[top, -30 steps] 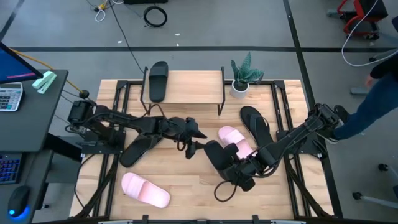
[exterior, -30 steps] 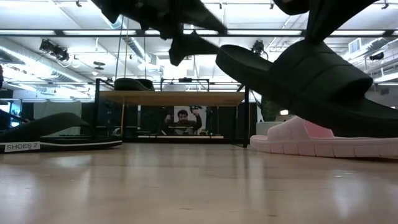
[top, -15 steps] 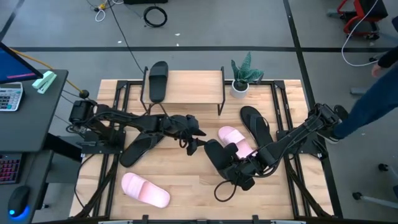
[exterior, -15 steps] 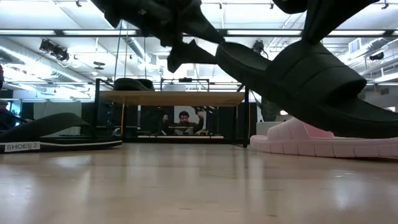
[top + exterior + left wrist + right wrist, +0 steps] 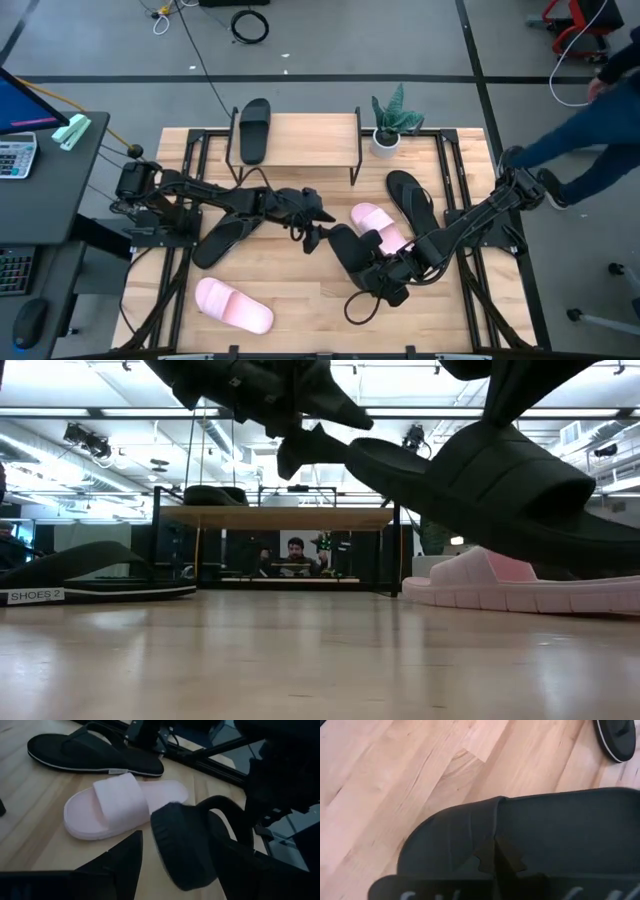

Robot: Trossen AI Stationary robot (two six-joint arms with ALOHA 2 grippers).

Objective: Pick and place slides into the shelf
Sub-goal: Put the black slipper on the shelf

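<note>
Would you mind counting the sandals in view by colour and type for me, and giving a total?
Black wide-strap slides: 2, one on the shelf, one held by the right gripper
Pale pink slides: 2
Thin black flip-flops: 2
Total: 6

Black slide [image 5: 352, 256], pale pink slide [image 5: 233, 306], light wooden shelf [image 5: 305, 140].

the only readable text is "shoes 2", on a white label on the sole edge of a black flip-flop [image 5: 95, 575] lying on the tabletop [image 5: 300, 660], well away from the left hand [image 5: 300, 435] that hangs above. no other lettering can be made out.
</note>
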